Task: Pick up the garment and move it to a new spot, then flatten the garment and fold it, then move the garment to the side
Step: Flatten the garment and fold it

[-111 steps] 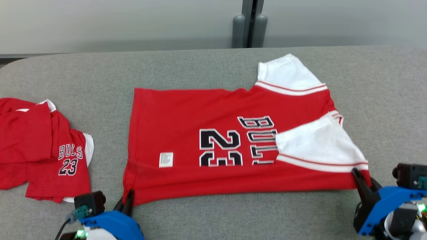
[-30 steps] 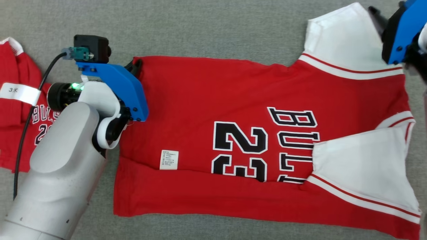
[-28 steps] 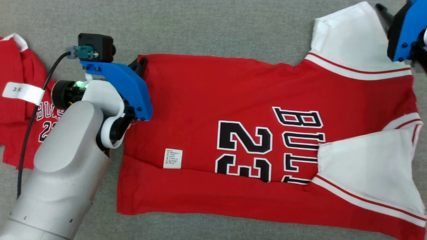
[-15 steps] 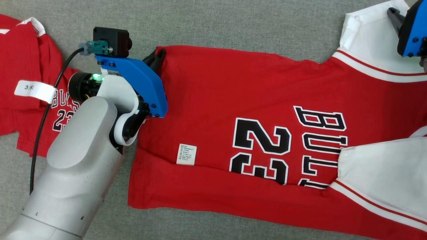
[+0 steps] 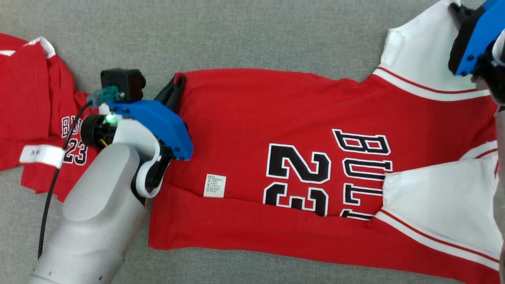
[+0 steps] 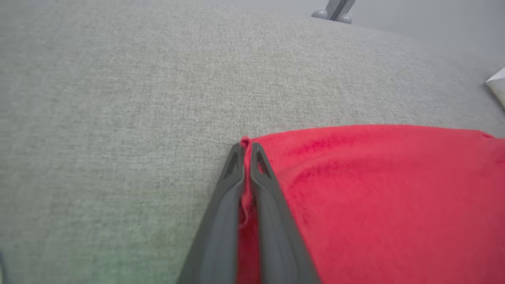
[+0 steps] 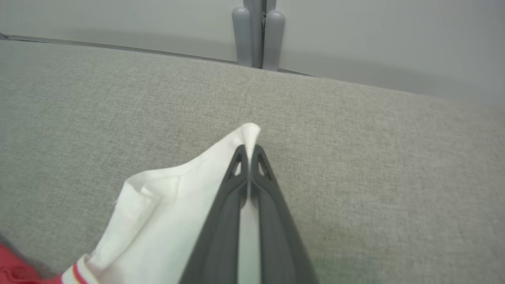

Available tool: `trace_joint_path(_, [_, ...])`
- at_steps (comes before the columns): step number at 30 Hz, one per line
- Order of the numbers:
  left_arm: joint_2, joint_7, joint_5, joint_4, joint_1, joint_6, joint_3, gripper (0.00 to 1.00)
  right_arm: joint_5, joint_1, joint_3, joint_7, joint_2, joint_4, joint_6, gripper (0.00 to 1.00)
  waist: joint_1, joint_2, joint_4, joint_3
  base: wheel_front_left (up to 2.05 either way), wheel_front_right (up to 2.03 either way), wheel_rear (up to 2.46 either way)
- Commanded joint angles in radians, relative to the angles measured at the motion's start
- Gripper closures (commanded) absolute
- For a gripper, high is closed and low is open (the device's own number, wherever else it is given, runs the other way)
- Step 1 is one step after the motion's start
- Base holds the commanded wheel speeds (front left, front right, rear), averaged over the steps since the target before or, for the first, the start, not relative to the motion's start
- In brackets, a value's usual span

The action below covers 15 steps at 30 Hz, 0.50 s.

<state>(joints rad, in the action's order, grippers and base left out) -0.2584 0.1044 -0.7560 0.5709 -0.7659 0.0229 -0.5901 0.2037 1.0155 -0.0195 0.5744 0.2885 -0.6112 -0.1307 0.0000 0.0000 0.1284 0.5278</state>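
Note:
The garment (image 5: 284, 118) is a red jersey with white sleeves and black "BULLS 23" lettering, spread flat on the grey table (image 5: 236, 31) with its near long edge folded up over the front. My left gripper (image 5: 179, 81) is shut on the jersey's far hem corner (image 6: 246, 148), red cloth pinched between the fingers (image 6: 232, 181). My right gripper (image 5: 455, 6) is shut on the tip of the far white sleeve (image 7: 250, 132), which stands up in a point between the fingers (image 7: 230, 189).
A second red Bulls garment (image 5: 35, 114) lies crumpled at the left, beside my left forearm (image 5: 102, 221). Grey posts (image 7: 258, 33) stand at a pale wall behind the table's far edge. Bare grey cloth stretches beyond both gripped corners.
The right gripper, open beside the far sleeve a second ago, has shut on the sleeve tip. The left gripper has kept its hold on the hem corner. The head camera has shifted.

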Motion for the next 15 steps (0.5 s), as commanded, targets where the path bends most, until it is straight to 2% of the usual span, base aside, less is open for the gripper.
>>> trace_joint_path(1, [-0.008,-0.032,-0.004,0.002,0.034,-0.017,0.006,1.00,0.030,-0.039,0.017,-0.021,0.000,0.022,0.000,1.00,0.0000,0.0000,-0.019,-0.034,0.00,0.00,0.00])
trace_joint_path(10, [-0.051,-0.197,0.027,-0.037,0.134,-0.092,-0.016,1.00,0.214,-0.234,0.096,-0.051,0.041,0.195,0.000,1.00,0.0000,0.0000,-0.054,-0.151,0.00,0.00,0.00])
trace_joint_path(15, [-0.082,-0.256,0.050,-0.059,0.181,-0.113,-0.039,1.00,0.273,-0.343,0.104,-0.034,0.061,0.299,0.000,1.00,0.0000,0.0000,-0.073,-0.190,0.00,0.00,0.00])
